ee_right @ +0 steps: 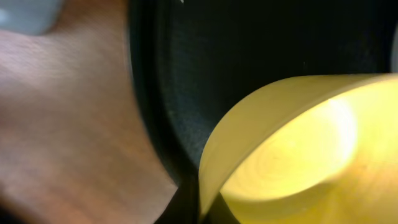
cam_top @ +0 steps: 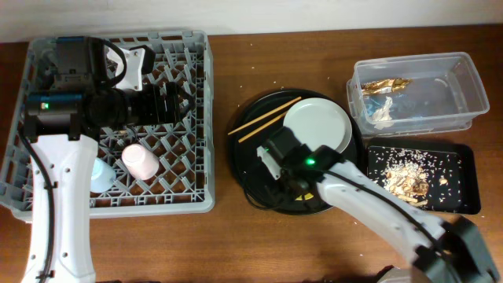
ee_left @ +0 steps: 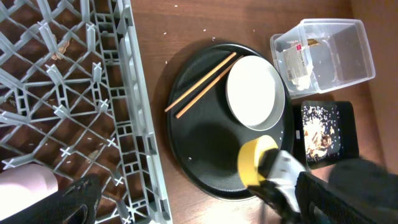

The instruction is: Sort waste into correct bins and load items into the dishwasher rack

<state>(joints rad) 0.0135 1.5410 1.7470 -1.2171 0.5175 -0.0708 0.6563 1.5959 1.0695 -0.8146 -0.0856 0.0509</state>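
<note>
Using the big round black tray (cam_top: 247,157) as the landmark: there's only a narrow strip of bare wooden table (cam_top: 228,71) between its left edge and the grey lattice rack (cam_top: 200,118), so it's tight on that side. The smooth, glossy yellow bowl (ee_left: 254,163) sits at the tray's robot-side edge. The right gripper (ee_left: 278,170) is right against its rim, and the fingers are clamped on it. The round pale plate (ee_left: 252,93) and thin wooden chopsticks (ee_left: 202,84) lie on the tray's far half. The left gripper (cam_top: 169,102) hangs over the rack, and its fingers are wide open.
</note>
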